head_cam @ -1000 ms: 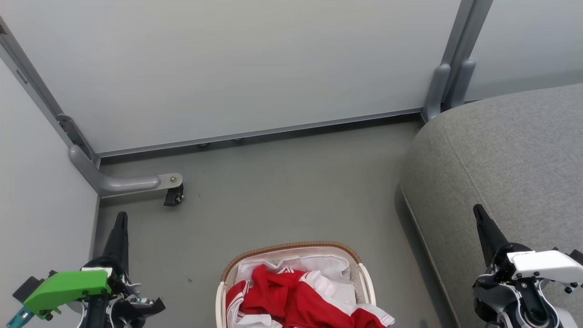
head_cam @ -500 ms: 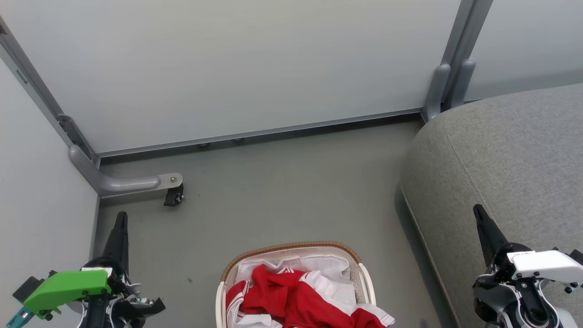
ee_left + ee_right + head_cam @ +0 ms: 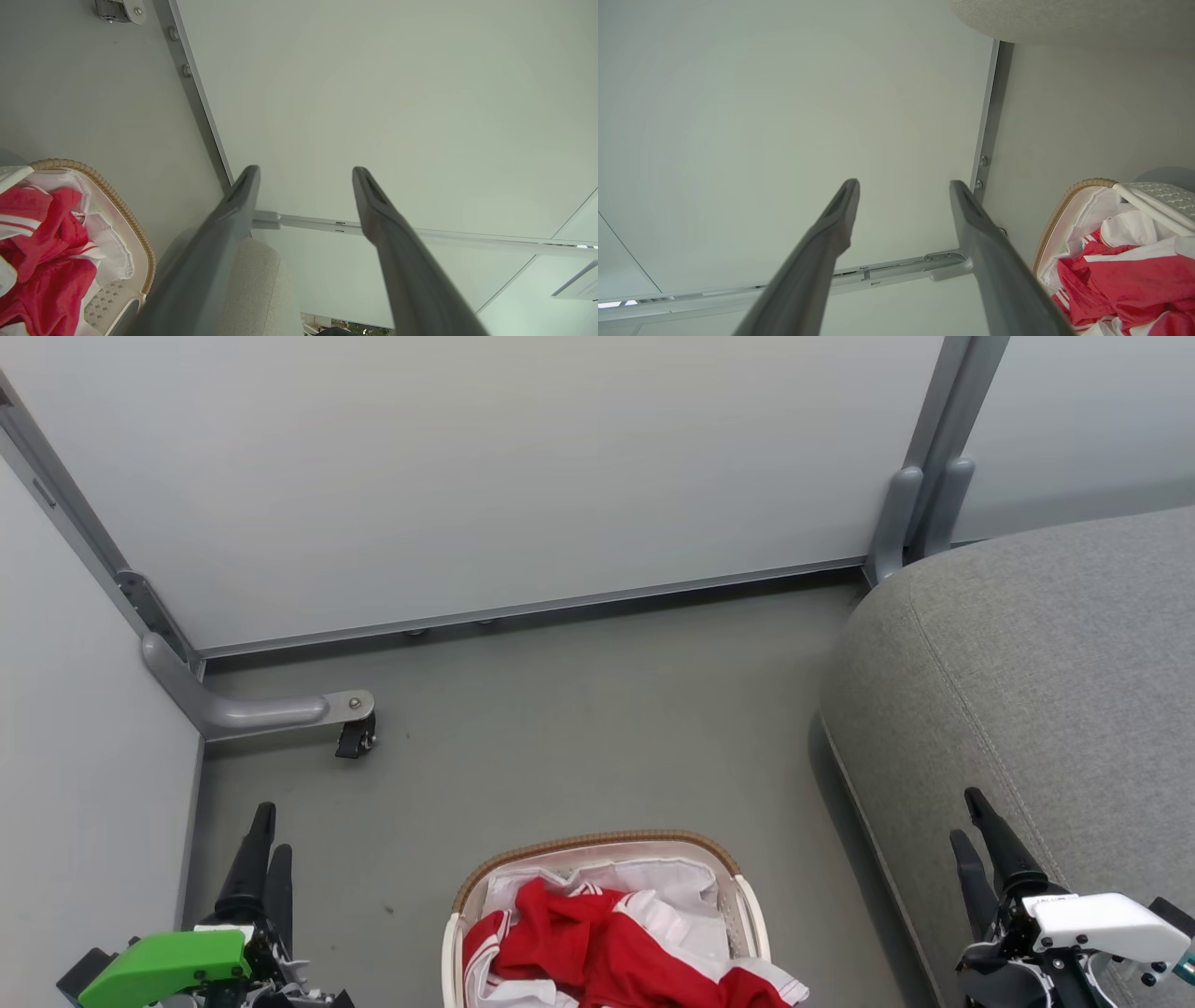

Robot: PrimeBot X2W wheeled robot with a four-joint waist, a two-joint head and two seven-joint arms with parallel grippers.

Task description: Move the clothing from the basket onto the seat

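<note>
Both pincers spread and holding nothing; clothing heaped in the basket, near centre.

From my head camera, left to right: the left pincer point(image 3: 274, 829) hangs at the near left over the grey floor point(image 3: 579, 728), its two dark fingers apart with nothing between them. Near centre the basket point(image 3: 597, 841) stands on the floor, brown woven rim on its far side. The red-and-white clothing point(image 3: 597, 943) lies bunched inside on the white liner, one white-trimmed edge draped over the basket's right rim. Right of it, apart from the basket, the grey seat point(image 3: 1027, 663) takes up the right side. The right pincer point(image 3: 965, 815) shows at the near right against the seat's edge, fingers likewise spread.
</note>
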